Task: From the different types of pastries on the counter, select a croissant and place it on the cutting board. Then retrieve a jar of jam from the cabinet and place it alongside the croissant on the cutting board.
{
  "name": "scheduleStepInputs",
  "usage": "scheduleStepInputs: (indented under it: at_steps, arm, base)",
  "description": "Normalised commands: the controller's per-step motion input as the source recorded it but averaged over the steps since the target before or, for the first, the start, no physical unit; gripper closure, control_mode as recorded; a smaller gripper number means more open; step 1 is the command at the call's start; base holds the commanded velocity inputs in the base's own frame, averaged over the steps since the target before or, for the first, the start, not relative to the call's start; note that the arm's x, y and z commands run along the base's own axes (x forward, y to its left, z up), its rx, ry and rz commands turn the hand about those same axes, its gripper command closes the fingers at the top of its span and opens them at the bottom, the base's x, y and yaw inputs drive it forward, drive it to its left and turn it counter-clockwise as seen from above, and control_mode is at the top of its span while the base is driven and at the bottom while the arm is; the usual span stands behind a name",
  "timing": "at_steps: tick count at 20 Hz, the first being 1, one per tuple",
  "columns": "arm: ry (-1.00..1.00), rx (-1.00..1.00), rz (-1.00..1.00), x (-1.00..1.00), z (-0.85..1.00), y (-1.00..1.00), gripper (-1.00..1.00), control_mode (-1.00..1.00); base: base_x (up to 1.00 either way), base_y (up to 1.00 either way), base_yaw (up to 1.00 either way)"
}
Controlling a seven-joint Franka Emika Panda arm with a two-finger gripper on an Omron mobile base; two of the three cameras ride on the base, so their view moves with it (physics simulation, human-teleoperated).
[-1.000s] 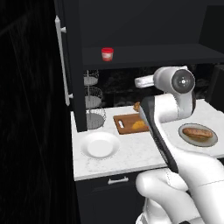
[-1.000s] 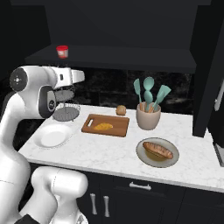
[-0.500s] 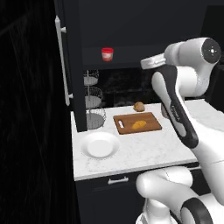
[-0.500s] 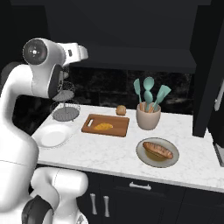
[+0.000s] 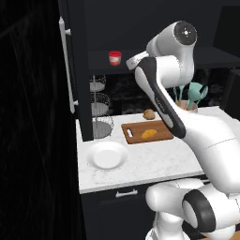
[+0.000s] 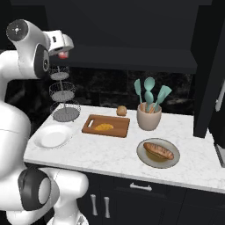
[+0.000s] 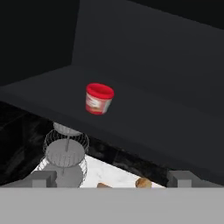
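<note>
One step is done — croissant (image 5: 149, 133) lies on the board (image 5: 148, 131) — and the arm has swung up toward the shelved jar (image 7: 99, 98), its gripper (image 7: 111, 178) spread, empty, well short.

Dim, flat rendered light: the cabinet (image 5: 84, 70) near-black, the counter (image 6: 114, 151) bright, edges sharp.

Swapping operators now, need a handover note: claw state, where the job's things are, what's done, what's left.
Claw: raised to shelf height, pointed at the jar, holding nothing, apparently open.
Jar: upright on the cabinet shelf, not yet touched.
Croissant: lying on the board.
Bun: on the counter behind the board.
Loaf: on its plate.
Done: croissant on the board.
Left: grasp the jar, set it on the board beside the croissant.
</note>
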Motion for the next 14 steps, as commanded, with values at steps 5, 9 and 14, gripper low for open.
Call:
scheduleStepInputs:
  at_steps: [5,9,14]
  arm:
    - [0.02,0.00,-0.02,1.00,-0.01,0.01,-1.00,-1.00]
    - [0.04,0.00,-0.03,0.40,0.00,0.08,-1.00,-1.00]
    - [0.06,-0.07,0.04,0.00,0.13,0.56,-1.00,-1.00]
  base:
    - [0.00,0.00,0.00]
    - [0.00,0.00,0.00]
    - [0.00,0.00,0.00]
